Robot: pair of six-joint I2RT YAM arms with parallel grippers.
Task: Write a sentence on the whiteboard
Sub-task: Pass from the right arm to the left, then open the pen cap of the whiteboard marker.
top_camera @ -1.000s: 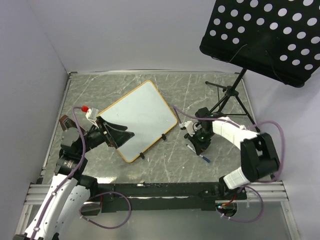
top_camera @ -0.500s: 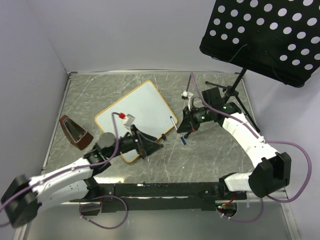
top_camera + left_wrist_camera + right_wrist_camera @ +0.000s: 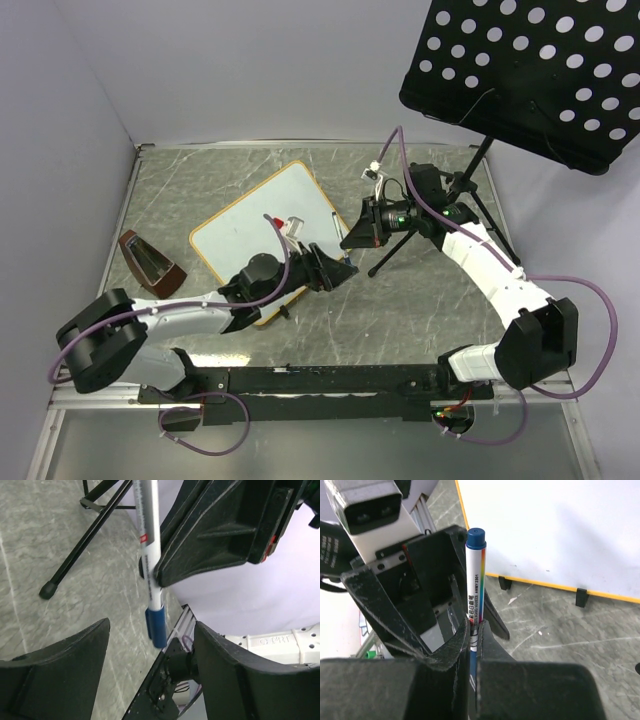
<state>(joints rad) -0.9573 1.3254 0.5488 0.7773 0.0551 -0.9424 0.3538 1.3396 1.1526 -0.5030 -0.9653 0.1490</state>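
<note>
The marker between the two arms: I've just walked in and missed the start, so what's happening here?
The right gripper is shut on a blue-capped marker and holds it out, capped end toward the left gripper. The left gripper's jaws are open on either side of the cap, not touching it. The whiteboard lies beside them, with no writing on its visible part. It looks like a set-up for pulling the cap off.

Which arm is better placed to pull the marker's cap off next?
Left, probably. The left gripper, open, straddles the cap; the right gripper is shut on the marker.
</note>
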